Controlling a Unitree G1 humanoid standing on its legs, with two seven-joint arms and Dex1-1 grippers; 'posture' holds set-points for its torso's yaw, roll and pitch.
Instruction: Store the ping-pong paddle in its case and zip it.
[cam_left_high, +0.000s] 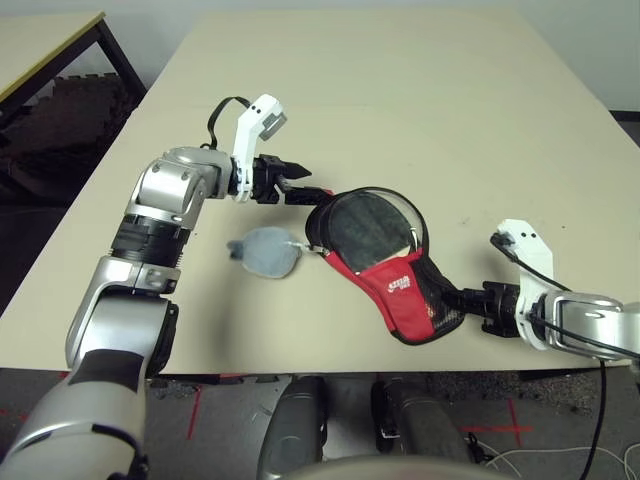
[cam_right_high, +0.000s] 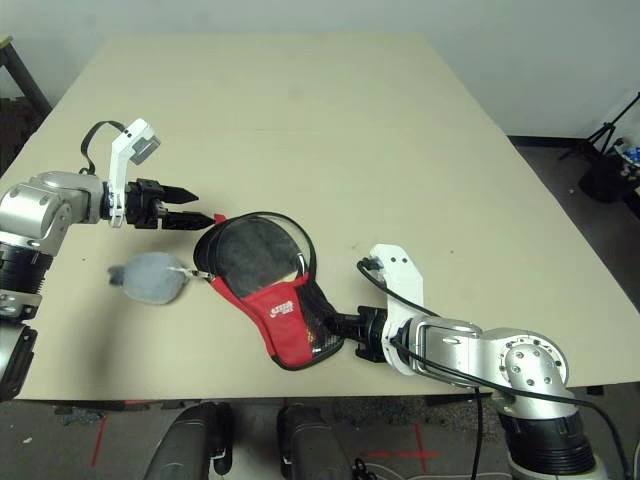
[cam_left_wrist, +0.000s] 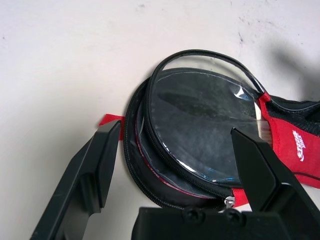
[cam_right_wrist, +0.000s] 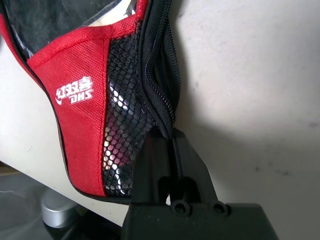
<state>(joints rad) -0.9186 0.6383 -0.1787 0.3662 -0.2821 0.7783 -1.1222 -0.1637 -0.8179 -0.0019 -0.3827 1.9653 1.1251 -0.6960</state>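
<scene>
The case (cam_left_high: 400, 285), black fabric with a red panel, white logo and mesh pocket, lies near the table's front edge. Its round end gapes open along the zipper (cam_left_wrist: 150, 165). The ping-pong paddle (cam_left_high: 365, 225) lies inside, its black blade (cam_left_wrist: 200, 120) showing under a clear film. My left gripper (cam_left_high: 310, 183) is open just left of the round end, with its fingers (cam_left_wrist: 100, 165) spread to either side of that rim. My right gripper (cam_right_high: 345, 325) is shut on the case's zipper edge (cam_right_wrist: 160, 95) at the narrow handle end.
A small grey soft lump (cam_left_high: 265, 250) lies on the table (cam_left_high: 400, 100) just left of the case. The case sits close to the table's front edge. Another table (cam_left_high: 40, 40) stands at the far left, and dark stand legs (cam_right_high: 610, 150) show on the floor at the right.
</scene>
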